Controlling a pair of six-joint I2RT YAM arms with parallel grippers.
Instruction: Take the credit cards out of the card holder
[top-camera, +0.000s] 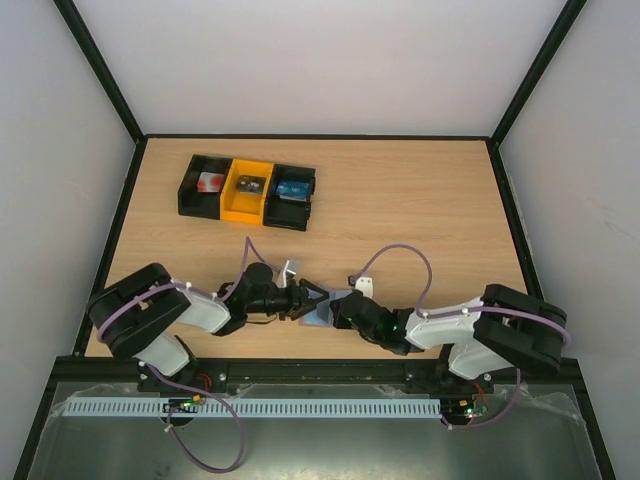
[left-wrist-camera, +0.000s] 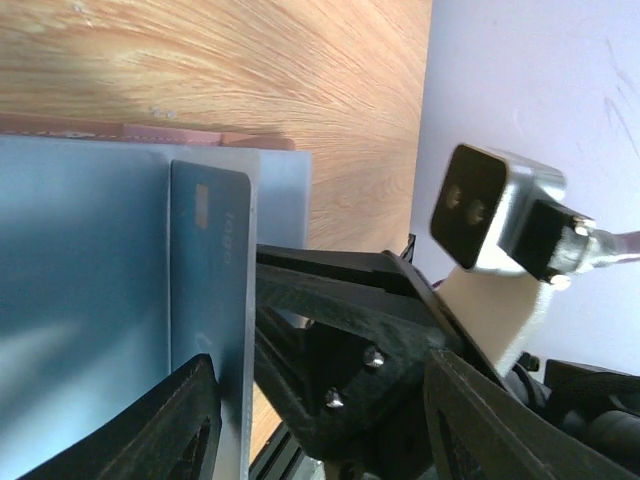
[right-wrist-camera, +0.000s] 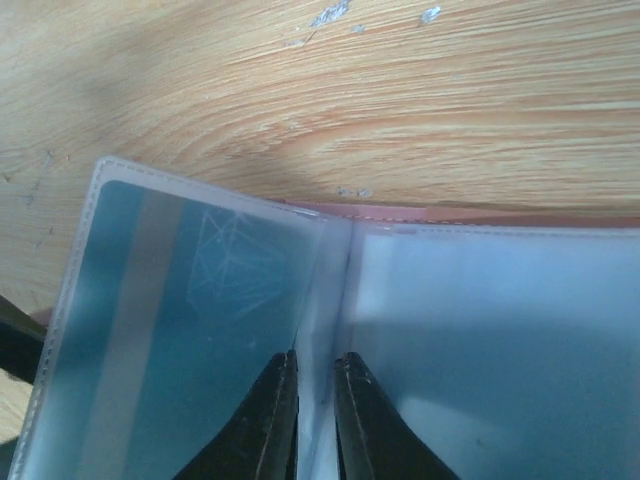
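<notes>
My right claw (right-wrist-camera: 315, 370) is slightly open at the holder's middle fold, lower centre. My left claw (left-wrist-camera: 320, 400) stands spread, a card (left-wrist-camera: 210, 300) just beside it, lower left.

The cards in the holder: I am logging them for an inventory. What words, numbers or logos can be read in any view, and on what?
Blue card, left wrist view: a short sideways print, too blurred to read.
Teal card in a clear pocket of the card holder: a faint white line drawing, no letters.
Items in the bins, top view: too small to read.
</notes>
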